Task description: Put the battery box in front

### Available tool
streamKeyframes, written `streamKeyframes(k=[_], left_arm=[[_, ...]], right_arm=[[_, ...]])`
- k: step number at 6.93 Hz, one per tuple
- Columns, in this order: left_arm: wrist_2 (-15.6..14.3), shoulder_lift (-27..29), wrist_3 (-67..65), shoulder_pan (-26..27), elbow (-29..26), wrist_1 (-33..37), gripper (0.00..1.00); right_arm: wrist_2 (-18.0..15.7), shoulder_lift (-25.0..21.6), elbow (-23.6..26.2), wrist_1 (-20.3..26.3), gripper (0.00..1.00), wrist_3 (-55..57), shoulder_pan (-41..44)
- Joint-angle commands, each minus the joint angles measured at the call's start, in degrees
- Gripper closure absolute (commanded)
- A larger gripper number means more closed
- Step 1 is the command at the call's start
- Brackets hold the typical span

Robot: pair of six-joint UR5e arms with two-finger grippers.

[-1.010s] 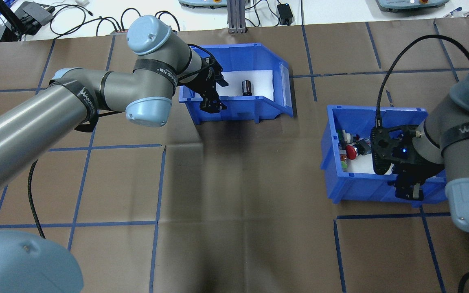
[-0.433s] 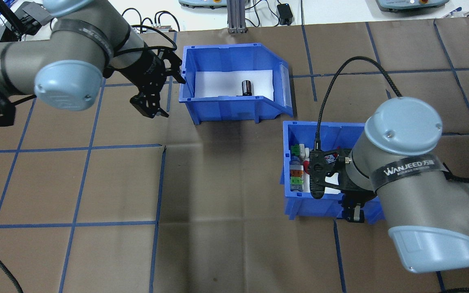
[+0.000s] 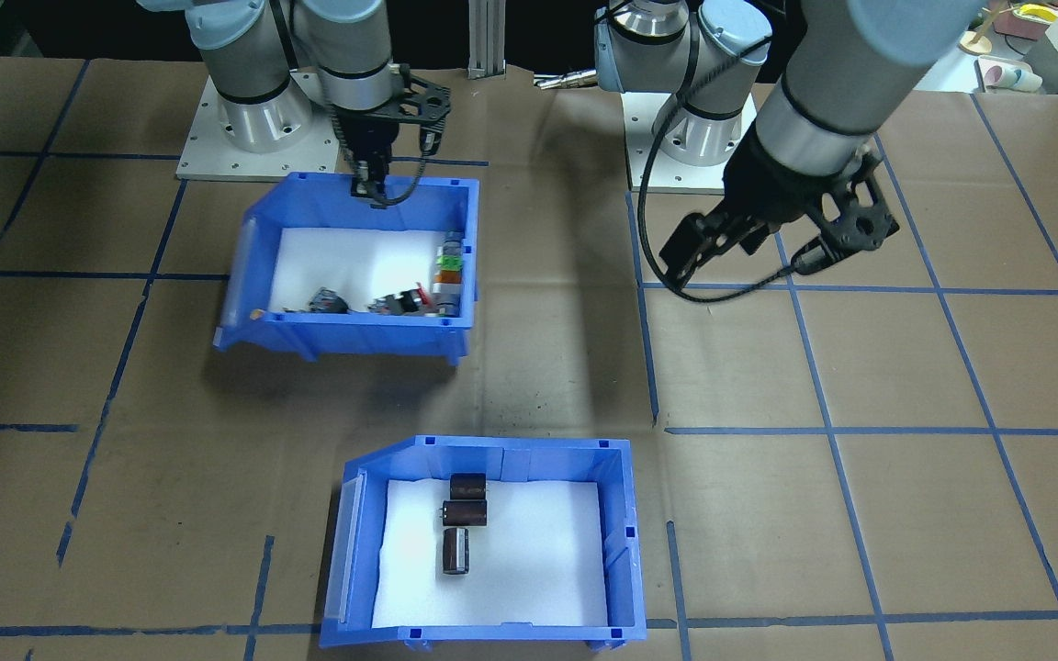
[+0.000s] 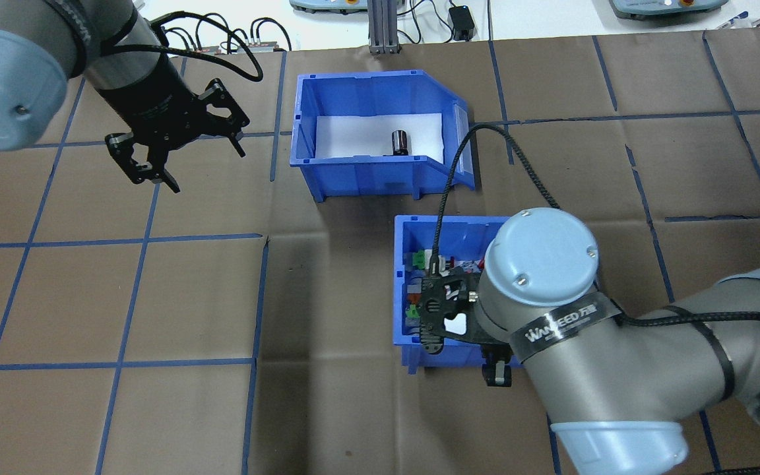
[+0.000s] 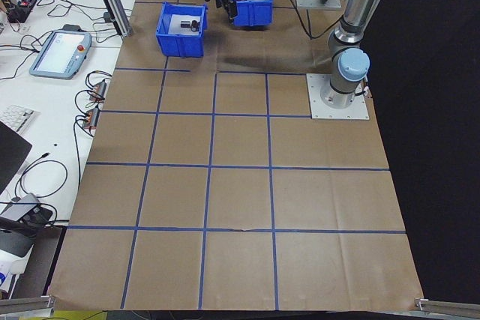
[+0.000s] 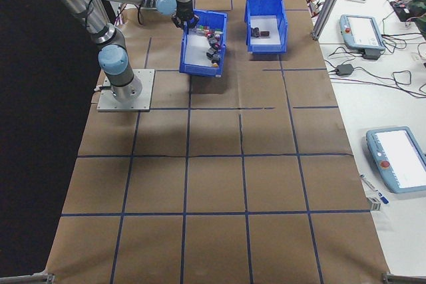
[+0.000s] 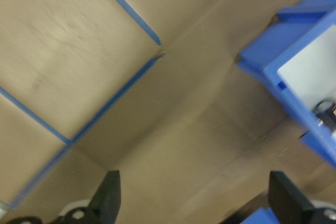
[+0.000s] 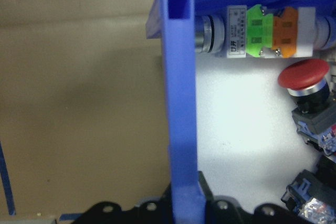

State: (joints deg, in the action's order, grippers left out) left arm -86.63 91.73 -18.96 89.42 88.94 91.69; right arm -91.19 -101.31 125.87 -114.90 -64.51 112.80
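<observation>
From my station, taking the battery box (image 3: 483,542) as landmark:

Battery box: blue bin with a white foam liner (image 3: 529,551), flat on the brown paper table (image 3: 906,386) at the far edge from the robot's base. Its sloped cut-away side faces the robot's right. Three dark cylinders (image 3: 463,523) lie on the liner, close together.

Switch bin (image 3: 354,266): like blue bin, between the battery box and the robot's base, slightly toward the robot's right. Coloured push-button switches (image 8: 273,30) lie along one wall, with a red mushroom button (image 8: 304,77) among them.

Right gripper (image 3: 373,193): I see the right arm reaching over the switch bin, wrist pointed straight down. Its fingers are clamped on the bin's wall nearest the robot's base; the wrist view shows the blue wall running up between them.

Left gripper (image 4: 156,168): I see the left arm raised, its wrist angled downward over bare paper, well apart from the battery box toward the robot's left. The fingers (image 7: 107,200) stand spread wide and hold nothing.
</observation>
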Motion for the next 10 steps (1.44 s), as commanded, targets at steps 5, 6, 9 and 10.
streamKeyframes(k=[5, 6, 9, 10], left_arm=[[-2.8, -9.9, 29.7, -0.1, -0.1, 4.5, 0.0], [-5.2, -9.1, 29.7, -0.1, -0.2, 3.9, 0.0], [-5.0, -9.4, 30.5, -0.4, 1.7, 1.8, 0.0], [-5.0, -9.5, 30.6, -0.4, 3.2, -1.2, 0.0]], right_arm=[[0.1, 5.7, 0.0, -9.7, 0.98, 6.0, 7.9], [0.1, 5.7, 0.0, -9.6, 0.98, 6.0, 7.9], [-0.5, 5.8, 0.1, -9.5, 0.95, 6.8, 7.9], [0.1, 5.9, 0.1, -9.5, 0.43, 6.9, 7.9]])
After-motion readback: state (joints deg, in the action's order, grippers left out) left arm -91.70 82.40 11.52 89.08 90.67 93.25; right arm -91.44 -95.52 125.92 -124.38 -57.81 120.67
